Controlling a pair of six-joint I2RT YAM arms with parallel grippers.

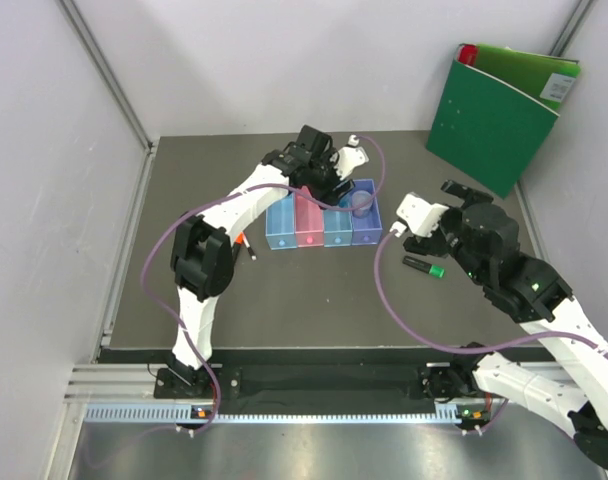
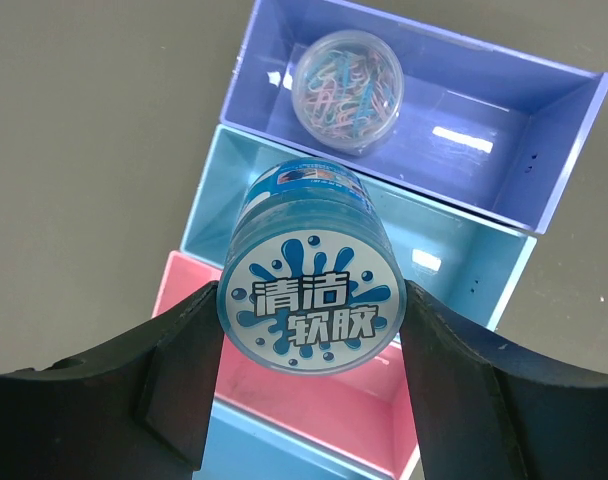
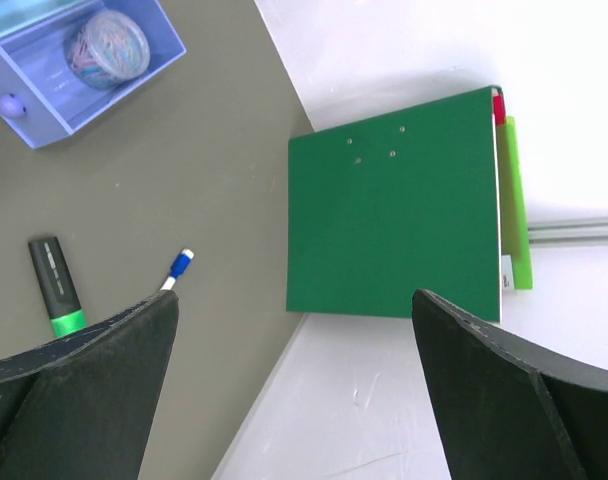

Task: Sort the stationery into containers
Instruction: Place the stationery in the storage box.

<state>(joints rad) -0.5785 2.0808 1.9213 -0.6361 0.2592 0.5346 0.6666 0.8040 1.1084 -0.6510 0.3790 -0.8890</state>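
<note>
My left gripper [image 2: 311,303] is shut on a round blue tub [image 2: 306,240] with a printed white and blue lid, hanging above the row of containers [image 1: 324,240]. Under it are the pink bin [image 2: 324,405] and a light blue bin [image 2: 439,240]. The purple bin [image 2: 504,120] holds a clear round tub of coloured clips [image 2: 346,78]. My right gripper [image 3: 294,300] is open with nothing in it, to the right of the bins. A black marker with a green cap [image 3: 56,288] and a thin white pen with a blue cap [image 3: 176,268] lie on the table near it.
A big green binder [image 1: 499,110] leans against the back right wall. An orange-capped marker [image 1: 242,243] lies left of the bins, beside the left arm. White walls close in the dark table [image 1: 284,300] on three sides.
</note>
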